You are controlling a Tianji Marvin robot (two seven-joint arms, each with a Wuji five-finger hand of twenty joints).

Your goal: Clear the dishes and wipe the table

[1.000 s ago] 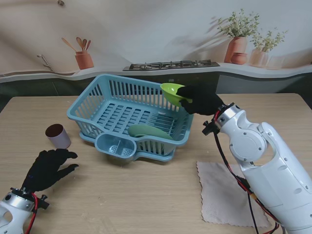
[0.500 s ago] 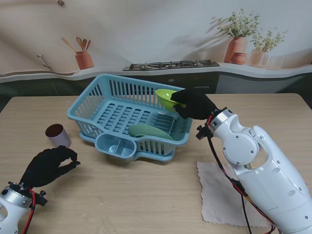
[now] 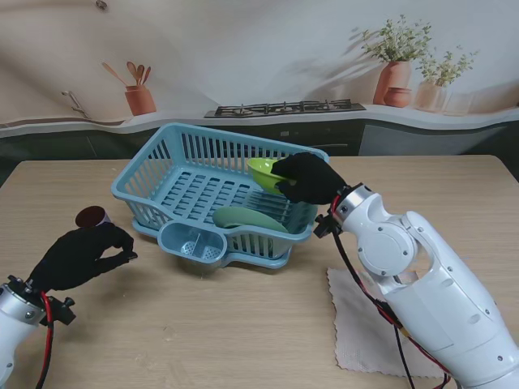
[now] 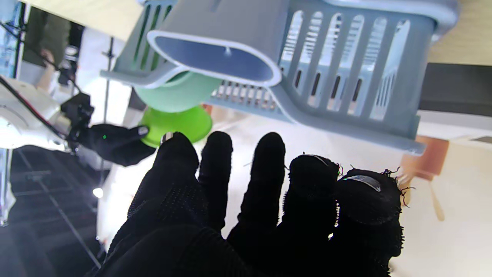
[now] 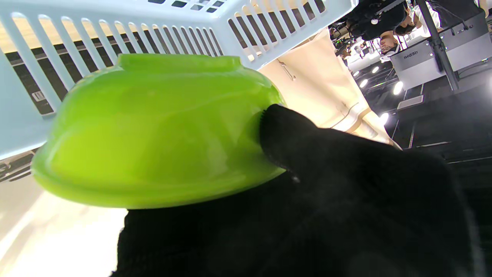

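My right hand [image 3: 308,178] is shut on a lime-green bowl [image 3: 264,171], holding it tilted above the right side of the blue dish rack [image 3: 139,174]. The right wrist view shows the bowl [image 5: 153,130] against the rack's slatted wall [image 5: 115,23], my gloved hand [image 5: 307,200] on its rim. A pale green plate [image 3: 243,217] lies in the rack. At the left a brown cup [image 3: 89,216] stands, its lower part hidden behind my left hand [image 3: 81,253]. In the left wrist view that hand [image 4: 250,215] has its fingers stretched out, holding nothing.
A beige cloth [image 3: 377,324] lies on the table to the right, partly under my right arm. The rack's cutlery holder [image 3: 190,241] juts out toward me. The left wrist view shows the holder [image 4: 215,57], plate [image 4: 177,92] and bowl [image 4: 180,123].
My right hand has carried the bowl left and slightly down, still above the rack. My left hand has moved away from me, up to the brown cup, now covering its lower part.
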